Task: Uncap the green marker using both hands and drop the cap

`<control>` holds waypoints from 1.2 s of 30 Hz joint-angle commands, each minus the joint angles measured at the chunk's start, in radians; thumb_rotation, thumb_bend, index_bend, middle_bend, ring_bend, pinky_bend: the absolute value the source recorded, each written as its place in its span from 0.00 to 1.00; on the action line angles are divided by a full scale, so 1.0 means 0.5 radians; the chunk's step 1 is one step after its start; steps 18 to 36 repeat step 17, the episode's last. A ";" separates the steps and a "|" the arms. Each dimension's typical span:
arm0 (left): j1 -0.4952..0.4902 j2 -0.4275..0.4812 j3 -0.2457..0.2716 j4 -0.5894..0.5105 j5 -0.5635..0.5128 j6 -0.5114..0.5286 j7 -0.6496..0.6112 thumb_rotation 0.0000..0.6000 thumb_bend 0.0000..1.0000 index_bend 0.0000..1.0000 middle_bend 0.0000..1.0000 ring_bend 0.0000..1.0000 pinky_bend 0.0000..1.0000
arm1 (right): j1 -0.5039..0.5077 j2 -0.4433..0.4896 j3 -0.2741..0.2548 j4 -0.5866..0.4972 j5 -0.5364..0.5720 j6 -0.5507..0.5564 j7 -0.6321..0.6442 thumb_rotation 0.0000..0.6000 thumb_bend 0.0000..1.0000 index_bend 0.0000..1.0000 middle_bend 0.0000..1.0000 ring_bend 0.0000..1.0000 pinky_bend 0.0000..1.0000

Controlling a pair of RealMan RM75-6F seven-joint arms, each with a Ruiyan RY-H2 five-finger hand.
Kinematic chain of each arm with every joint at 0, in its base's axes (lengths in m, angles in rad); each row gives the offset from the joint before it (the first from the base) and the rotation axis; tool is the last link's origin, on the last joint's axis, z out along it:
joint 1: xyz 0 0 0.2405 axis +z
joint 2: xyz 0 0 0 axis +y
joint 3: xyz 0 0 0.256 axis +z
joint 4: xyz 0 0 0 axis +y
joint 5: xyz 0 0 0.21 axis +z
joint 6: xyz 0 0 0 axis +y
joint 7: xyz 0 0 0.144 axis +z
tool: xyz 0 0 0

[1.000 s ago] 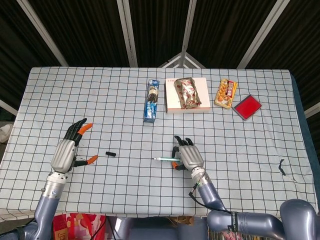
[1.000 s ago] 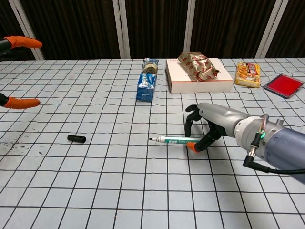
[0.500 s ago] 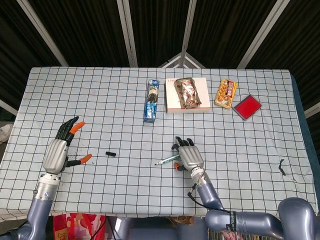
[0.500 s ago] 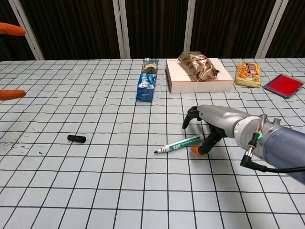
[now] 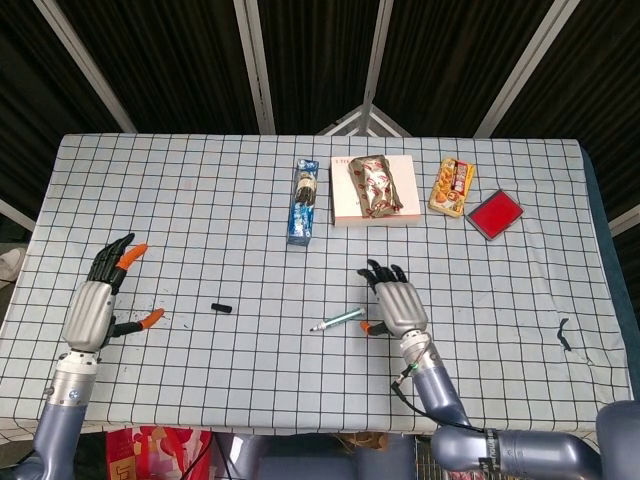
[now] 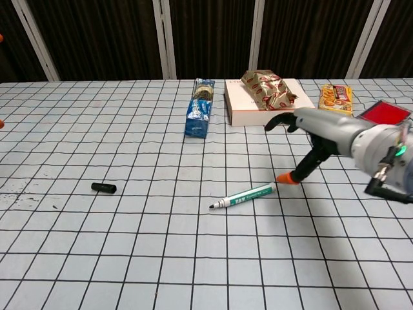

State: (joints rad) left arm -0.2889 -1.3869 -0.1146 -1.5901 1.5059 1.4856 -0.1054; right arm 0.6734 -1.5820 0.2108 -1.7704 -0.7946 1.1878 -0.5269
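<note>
checked tablecloth (image 5: pixel 500 290), uncapped green marker (image 6: pixel 242 196), cap (image 6: pixel 103 188) apart, left hand (image 5: pixel 92 310) and right hand (image 6: pixel 316 132) fingers spread, empty

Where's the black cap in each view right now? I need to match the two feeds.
Head view: the cap lies on the tablecloth left of centre, between the left hand and the marker.
Chest view: the cap lies at the left, level with the marker; the left hand is almost out of frame.
Shared landmark: the blue packet, beyond the cap and to its right in both.
</note>
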 commanded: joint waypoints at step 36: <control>0.257 0.182 0.117 0.033 -0.101 0.151 0.538 1.00 0.22 0.16 0.08 0.00 0.00 | -0.695 0.539 -0.422 0.586 -0.974 0.677 0.620 1.00 0.25 0.17 0.08 0.12 0.07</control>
